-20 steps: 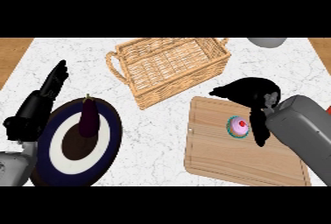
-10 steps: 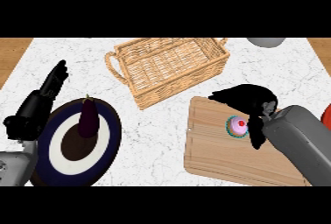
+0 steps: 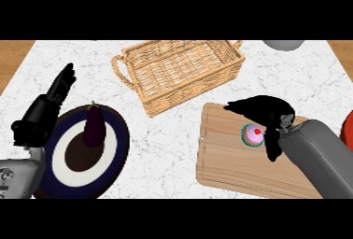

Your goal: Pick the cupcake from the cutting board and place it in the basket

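Observation:
The cupcake (image 3: 254, 134), pink frosting with a red cherry in a teal wrapper, stands on the wooden cutting board (image 3: 234, 168) at the right. My right hand (image 3: 267, 112) arches over its far side, fingers pointing left above it and the thumb hanging down along its right side. The fingers are not closed round the cupcake. The wicker basket (image 3: 183, 70) sits behind the board, at the counter's middle back, with nothing in it. At the left edge my left hand (image 3: 43, 114) rests open, fingers up.
A dark-rimmed plate (image 3: 114, 154) with an eggplant (image 3: 94, 125) on it lies at the left, beside the left hand. A grey bowl (image 3: 284, 44) shows at the back right, and a red object (image 3: 348, 135) at the right edge.
My right hand has edged slightly nearer over the board, now reaching round the cupcake. The cupcake and the basket have stayed put; the left hand has shifted a little to the right.

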Controlling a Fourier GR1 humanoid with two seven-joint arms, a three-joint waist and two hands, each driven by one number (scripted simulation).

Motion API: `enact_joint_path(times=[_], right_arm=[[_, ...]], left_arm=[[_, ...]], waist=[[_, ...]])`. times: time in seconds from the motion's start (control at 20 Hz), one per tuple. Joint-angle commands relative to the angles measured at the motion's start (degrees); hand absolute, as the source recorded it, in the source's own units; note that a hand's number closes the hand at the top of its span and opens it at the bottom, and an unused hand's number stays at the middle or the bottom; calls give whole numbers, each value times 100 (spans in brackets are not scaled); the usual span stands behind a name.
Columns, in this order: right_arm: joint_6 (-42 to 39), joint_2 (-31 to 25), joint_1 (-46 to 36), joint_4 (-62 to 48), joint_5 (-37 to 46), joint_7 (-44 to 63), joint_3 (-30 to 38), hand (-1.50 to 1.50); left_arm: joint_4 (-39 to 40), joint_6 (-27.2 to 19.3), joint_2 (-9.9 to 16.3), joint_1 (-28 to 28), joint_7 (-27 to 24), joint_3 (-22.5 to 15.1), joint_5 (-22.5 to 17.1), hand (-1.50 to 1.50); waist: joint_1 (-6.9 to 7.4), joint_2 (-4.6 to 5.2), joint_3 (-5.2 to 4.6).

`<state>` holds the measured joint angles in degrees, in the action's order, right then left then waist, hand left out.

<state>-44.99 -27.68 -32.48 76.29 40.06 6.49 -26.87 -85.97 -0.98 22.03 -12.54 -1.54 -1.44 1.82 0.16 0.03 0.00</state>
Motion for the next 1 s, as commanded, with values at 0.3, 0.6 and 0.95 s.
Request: enact_joint_path(times=[0.3,0.6,0.95], right_arm=[[37,272,291,-320,875,-445,285,-150],[200,562,471,-365,1325,-467,403,-150],[238,1221,188,-1215,1420,-470,678,150]], left_arm=[[-649,192,-270,147,417,164,218,0],[-453,272,-377,320,60,331,421,0],[-196,435,-499,154,-53,360,485,0]], waist=[[3,-6,0],[-1,-4,0],[18,7,0]])
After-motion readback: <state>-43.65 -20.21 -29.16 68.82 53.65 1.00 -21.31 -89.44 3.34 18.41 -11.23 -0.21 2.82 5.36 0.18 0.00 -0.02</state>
